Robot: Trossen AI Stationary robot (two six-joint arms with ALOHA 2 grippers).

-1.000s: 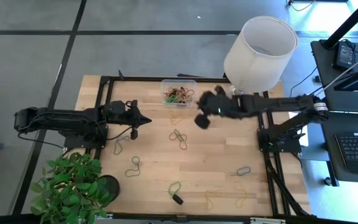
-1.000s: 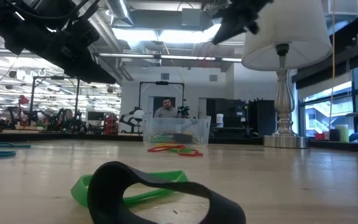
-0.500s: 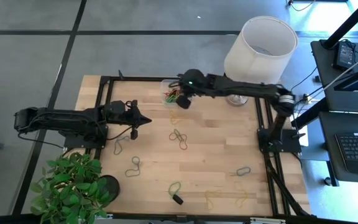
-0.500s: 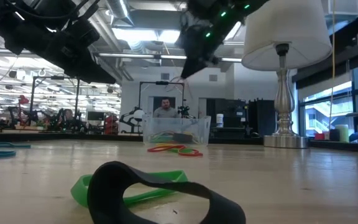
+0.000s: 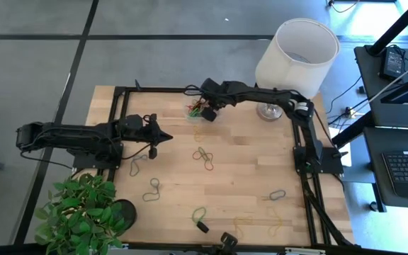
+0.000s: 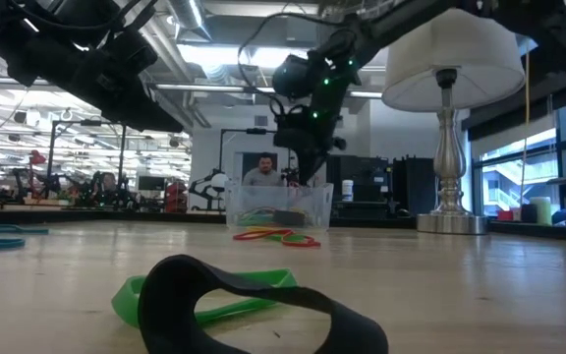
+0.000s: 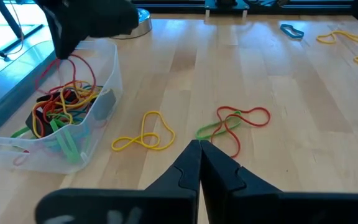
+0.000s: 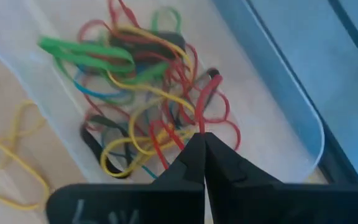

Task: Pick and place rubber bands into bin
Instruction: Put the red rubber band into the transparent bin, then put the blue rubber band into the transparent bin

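Above the small clear plastic bin (image 5: 202, 105) at the far edge of the wooden counter (image 5: 246, 170), the right gripper (image 5: 209, 113) hung with its jaws pinched together on a thin red rubber band (image 8: 211, 99), whose loop dangled down into the bin. Inside lay a tangled heap of thin rubber bands (image 8: 138, 106) in red, yellow, green and black. The bin itself stood just beside the base of a lamp with a white cylindrical shade (image 5: 296, 58).

Across the counter, the left gripper (image 5: 154, 136) waited near the left side, its jaws closed tight with nothing between them. Ahead of it a loose yellow rubber band (image 7: 144, 137) lay close to the bin's wall, and a red band and a green band (image 7: 234, 122) lay tangled together a little farther out. More loose bands were scattered over the counter, among them a blue one (image 5: 278, 194) near the right edge and a green one touching a black one (image 5: 200, 218) by the near edge. A leafy green plant (image 5: 76, 216) stood at the near left corner.
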